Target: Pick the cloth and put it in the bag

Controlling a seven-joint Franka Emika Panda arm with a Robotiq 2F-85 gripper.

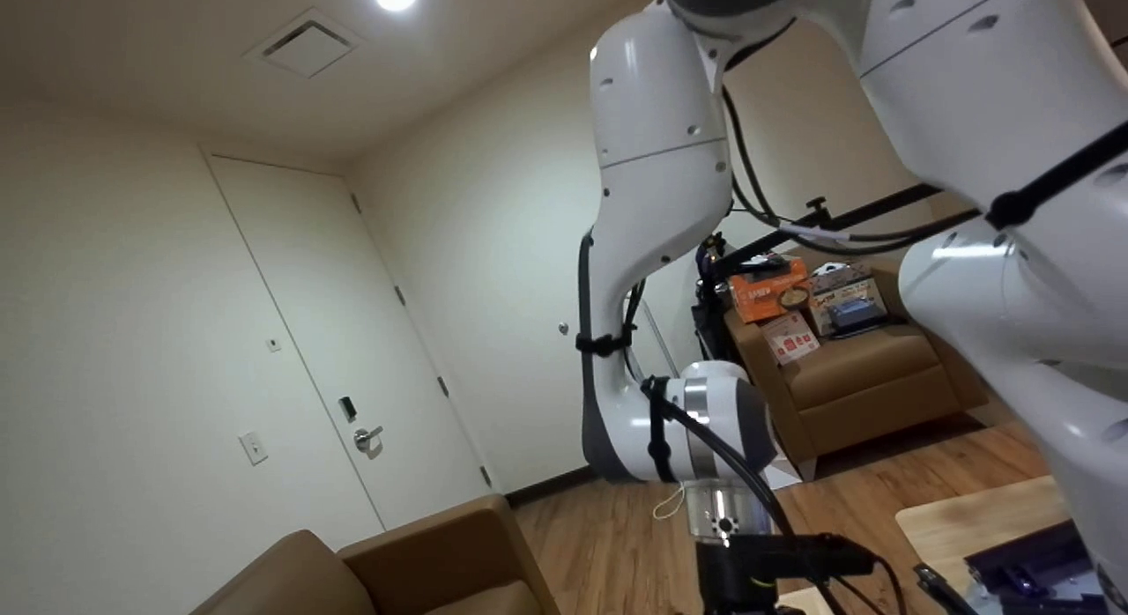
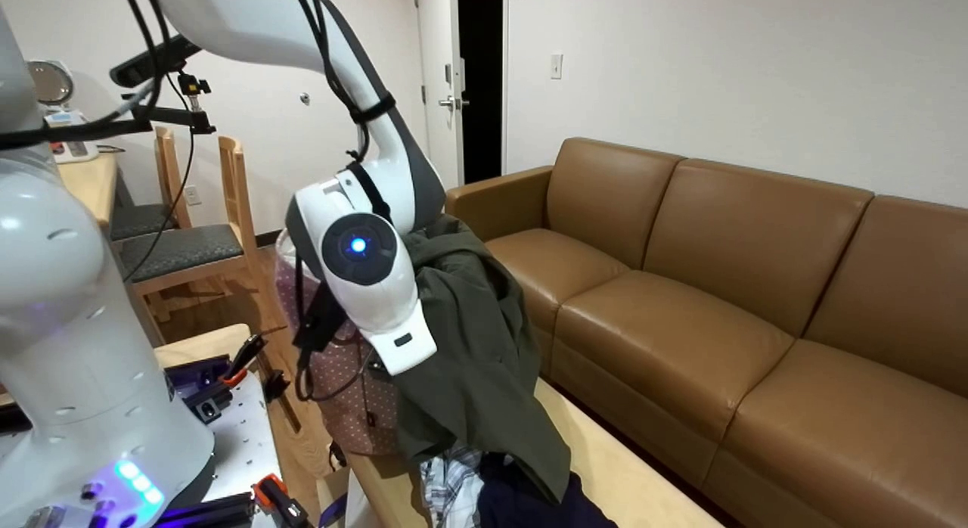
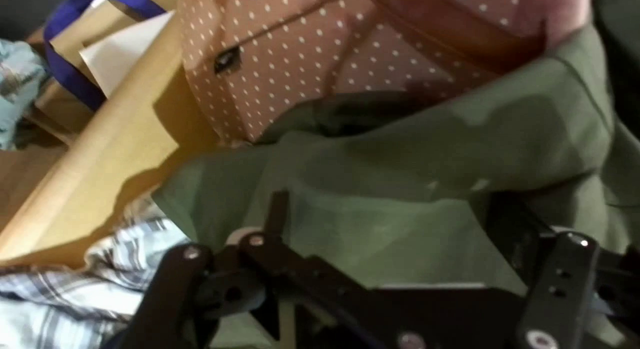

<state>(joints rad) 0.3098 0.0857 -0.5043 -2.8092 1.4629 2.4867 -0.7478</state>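
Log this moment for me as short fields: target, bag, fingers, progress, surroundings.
target: likely the dark green cloth, lying partly over plaid cloth and navy cloth
bag: white-dotted, partly covered by the green cloth in the wrist view
fingers: spread open over the green cloth; contact unclear
progress: cloth not gripped; whether any is inside the bag is hidden
surroundings: wooden table beneath, brown couch alongside

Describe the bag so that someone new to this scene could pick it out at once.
In an exterior view, find the long brown couch, then the pale wooden table in front of it. On that table stands the bag, partly hidden behind a dark green garment. White dots on dusty-pink fabric set it apart from the plain garment.
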